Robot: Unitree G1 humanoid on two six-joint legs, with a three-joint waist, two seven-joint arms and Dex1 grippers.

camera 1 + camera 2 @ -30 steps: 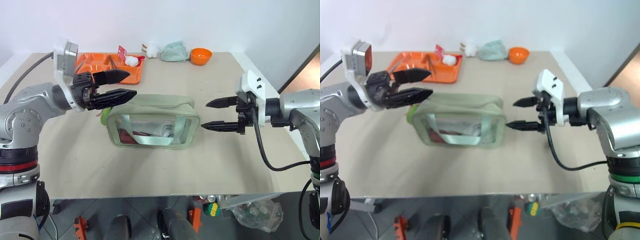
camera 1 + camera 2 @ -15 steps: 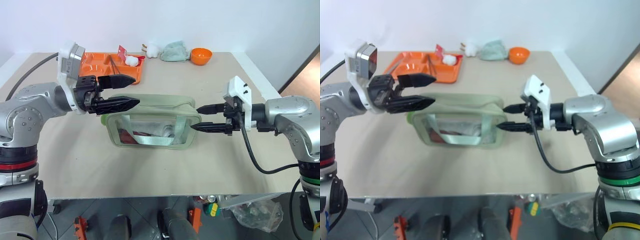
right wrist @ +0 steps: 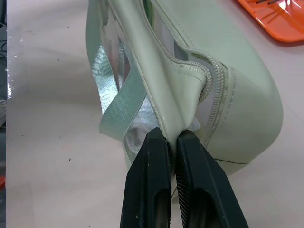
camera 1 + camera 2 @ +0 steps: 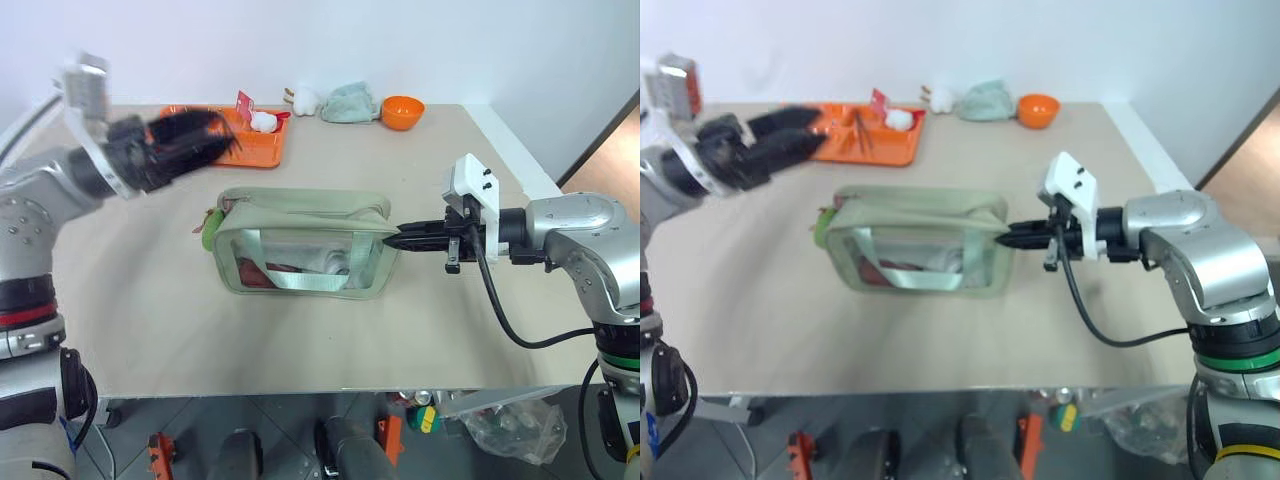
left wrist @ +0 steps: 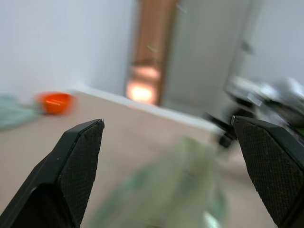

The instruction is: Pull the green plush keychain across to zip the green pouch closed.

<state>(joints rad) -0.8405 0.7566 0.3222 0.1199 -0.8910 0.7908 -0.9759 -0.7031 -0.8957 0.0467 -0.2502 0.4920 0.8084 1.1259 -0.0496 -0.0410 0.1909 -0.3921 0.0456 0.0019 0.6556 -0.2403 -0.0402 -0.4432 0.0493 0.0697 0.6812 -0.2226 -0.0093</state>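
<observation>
The green pouch [image 4: 300, 245] lies in the middle of the table, its zipper top facing up and clear side panel toward me. The green plush keychain [image 4: 210, 233] hangs at the pouch's left end. My right gripper [image 4: 402, 240] is shut on the pouch's right end; in the right wrist view its fingers [image 3: 151, 156] pinch the pale green fabric just below the zipper's end. My left gripper [image 4: 212, 132] is open and held up over the orange tray, behind and to the left of the pouch, clear of the keychain. Its fingertips [image 5: 88, 135] stand wide apart in the left wrist view.
An orange compartment tray [image 4: 262, 150] lies at the back left. A white plush [image 4: 303, 98], a mint cloth bundle [image 4: 348, 102] and an orange bowl [image 4: 402, 110] line the table's far edge. Bare tabletop surrounds the pouch in front and at the right.
My right gripper moved in to the pouch's right end and shut on it. My left gripper lifted off the pouch's left end, back and left toward the tray, staying open.
</observation>
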